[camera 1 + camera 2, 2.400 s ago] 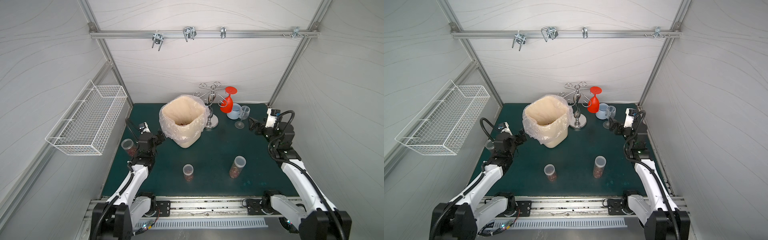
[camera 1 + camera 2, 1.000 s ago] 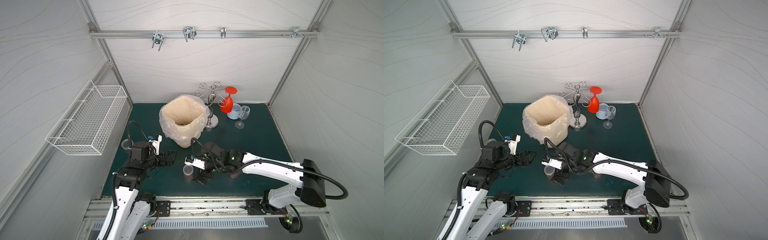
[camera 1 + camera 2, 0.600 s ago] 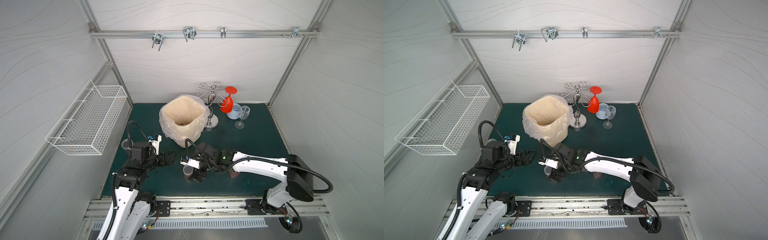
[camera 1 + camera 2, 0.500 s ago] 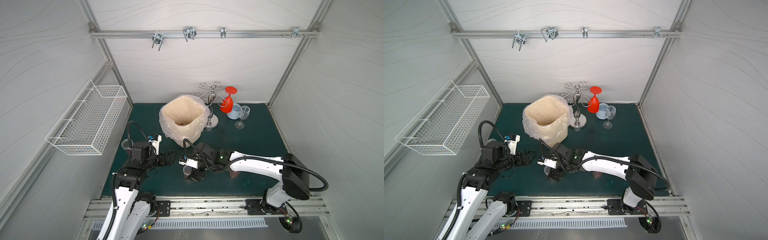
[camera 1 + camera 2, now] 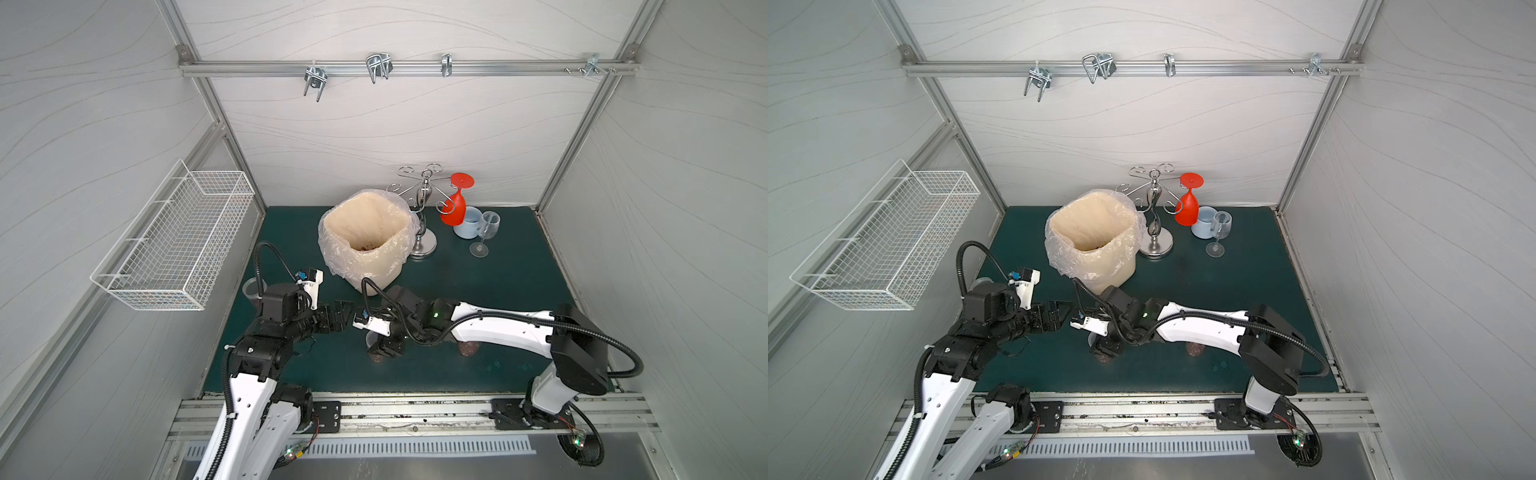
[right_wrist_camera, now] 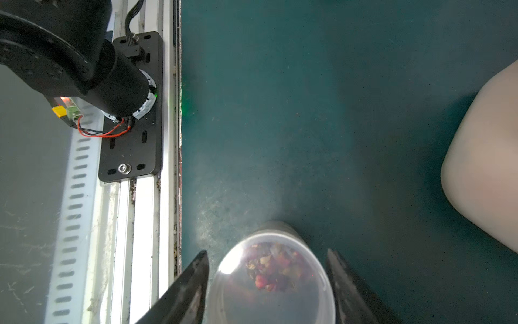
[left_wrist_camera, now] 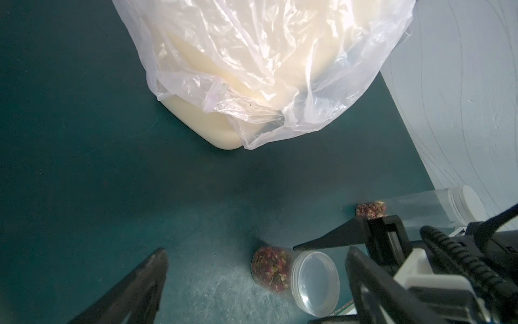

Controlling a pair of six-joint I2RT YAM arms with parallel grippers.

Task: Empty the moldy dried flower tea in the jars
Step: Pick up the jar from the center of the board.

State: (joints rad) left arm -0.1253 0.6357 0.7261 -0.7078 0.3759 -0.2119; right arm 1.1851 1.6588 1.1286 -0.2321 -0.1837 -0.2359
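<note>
A short narrow jar (image 5: 377,357) (image 5: 1105,360) of reddish dried flower tea (image 6: 269,269) stands lidded at the front centre of the green mat. My right gripper (image 5: 384,347) (image 6: 267,251) points down over it. Its fingers flank the jar's lid (image 6: 272,294) closely on both sides; whether they press on it does not show. My left gripper (image 5: 338,316) (image 7: 255,249) hovers open just left of the jar (image 7: 280,269), holding nothing. The tall jar (image 5: 468,350) (image 7: 414,204) stands to the right, partly under my right arm. The wider jar (image 5: 253,289) sits at the mat's left edge.
A cream bin (image 5: 365,270) (image 7: 210,131) lined with a clear bag stands behind the grippers, with tea bits inside. At the back are a chrome glass stand (image 5: 424,245), a red glass (image 5: 455,208), a pale blue mug (image 5: 467,222) and a wine glass (image 5: 486,232). A wire basket (image 5: 178,241) hangs on the left wall.
My right gripper has slid a little left and down over the short jar, and its jaws have narrowed around the lid. My left arm has barely moved.
</note>
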